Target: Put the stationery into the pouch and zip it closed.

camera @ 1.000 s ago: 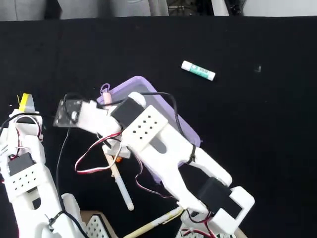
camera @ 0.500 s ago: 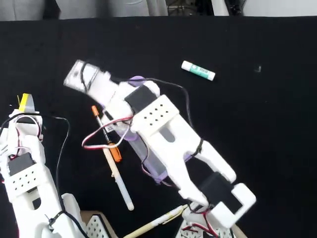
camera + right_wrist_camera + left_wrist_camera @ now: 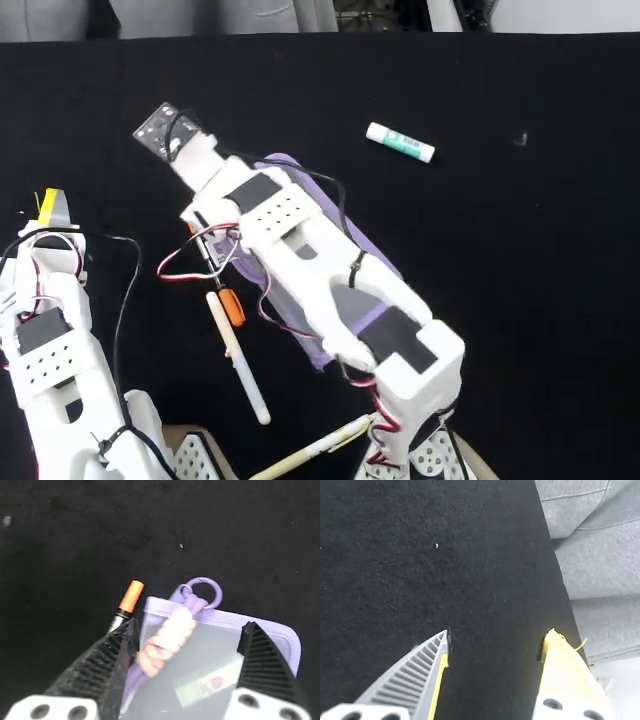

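The purple pouch [image 3: 220, 650] lies flat with a clear front, and a small labelled item shows through it. Its ring and pink zipper pull [image 3: 172, 632] sit at one corner. My right gripper [image 3: 191, 627] hovers open just above that corner, one finger on each side. A white pen with an orange cap [image 3: 129, 597] lies beside the pouch, also seen as the pen [image 3: 232, 340]. The right arm [image 3: 320, 270] covers most of the pouch [image 3: 290, 165]. A glue stick [image 3: 400, 142] lies apart at the far right. My left gripper [image 3: 498, 632] is open over bare cloth at the left gripper [image 3: 50, 205].
A pale yellow and white pen lies at the near edge between the arm bases. The black cloth [image 3: 520, 260] covers the table. Loose red and white wires [image 3: 185, 270] hang from the right arm over the pen. A person's grey trousers [image 3: 600, 555] stand beyond the table's edge.
The right arm's wrist has swung from the pouch's near-left side toward the far left, uncovering the orange-capped pen. The left arm has not moved.
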Action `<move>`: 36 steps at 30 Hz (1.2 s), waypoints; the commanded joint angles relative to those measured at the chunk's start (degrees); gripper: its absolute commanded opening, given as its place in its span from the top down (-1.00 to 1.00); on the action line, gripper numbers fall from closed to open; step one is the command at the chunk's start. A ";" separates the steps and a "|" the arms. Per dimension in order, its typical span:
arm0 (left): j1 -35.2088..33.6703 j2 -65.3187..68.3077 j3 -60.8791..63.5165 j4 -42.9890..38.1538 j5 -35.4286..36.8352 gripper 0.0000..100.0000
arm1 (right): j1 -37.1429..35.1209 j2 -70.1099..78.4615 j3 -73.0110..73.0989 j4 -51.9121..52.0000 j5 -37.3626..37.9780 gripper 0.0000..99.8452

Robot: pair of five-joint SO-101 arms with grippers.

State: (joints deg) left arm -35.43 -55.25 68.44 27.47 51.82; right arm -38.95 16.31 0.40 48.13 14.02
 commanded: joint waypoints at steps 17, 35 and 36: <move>-0.13 -0.62 -0.22 -0.97 0.35 0.40 | 3.34 7.87 -7.25 1.14 -5.71 0.41; -0.04 -0.62 -0.22 -1.14 0.35 0.40 | 3.43 7.78 -25.71 17.85 -5.27 0.98; -0.04 -0.62 -0.22 -1.14 0.35 0.40 | 3.52 7.78 -27.47 19.43 -5.27 0.98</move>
State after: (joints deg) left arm -35.43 -55.25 68.44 27.47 51.82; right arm -36.40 24.92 -20.44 64.04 8.84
